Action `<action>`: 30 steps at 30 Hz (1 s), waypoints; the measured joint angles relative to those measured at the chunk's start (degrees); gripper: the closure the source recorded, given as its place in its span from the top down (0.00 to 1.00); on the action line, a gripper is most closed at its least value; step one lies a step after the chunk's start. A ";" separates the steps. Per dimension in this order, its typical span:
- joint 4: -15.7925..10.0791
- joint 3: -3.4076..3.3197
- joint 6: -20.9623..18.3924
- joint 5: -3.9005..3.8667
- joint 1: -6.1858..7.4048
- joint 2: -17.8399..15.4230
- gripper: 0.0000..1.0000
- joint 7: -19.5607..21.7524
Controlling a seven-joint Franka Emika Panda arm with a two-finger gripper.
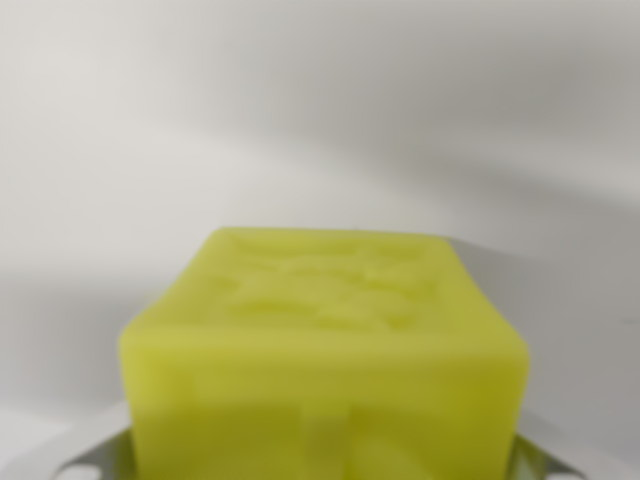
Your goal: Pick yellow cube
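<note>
Pale grey-white surface (320, 110) fills the upper part of the wrist view, which is the only feed I have. It is smooth and unmarked, with soft diagonal bands of shadow crossing it. I cannot tell from this feed whether it is a tabletop or a wall.

Wrist view, foreground: the yellow cube (322, 360) occupies the lower centre of the frame, very close to the lens and out of focus. I see two faces. The upper face carries a shallow embossed relief that is too blurred for me to read. The near face is plain apart from a faint vertical ridge at its lower middle. The cube runs off the bottom edge of the frame.

Wrist view, bottom corners: I see pale metallic parts of the gripper (322, 470) at the wrist view's left and at the wrist view's right, one on each side of the cube. The yellow of the cube reflects on the metal at both sides. The cube therefore sits between the jaws, centred across the gap.

Jaw state: the jaws stand apart at least by the width of the cube. The contact lines are hidden by the cube and by blur, so I cannot tell whether the jaws are pinching the cube or merely flanking it.
</note>
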 joint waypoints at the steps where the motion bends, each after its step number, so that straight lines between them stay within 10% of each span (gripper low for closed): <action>1: -0.03 -0.01 -0.07 0.00 0.01 -0.09 0.00 0.02; 30: -2.58 -0.03 -9.64 -3.07 -0.63 -12.29 0.00 2.37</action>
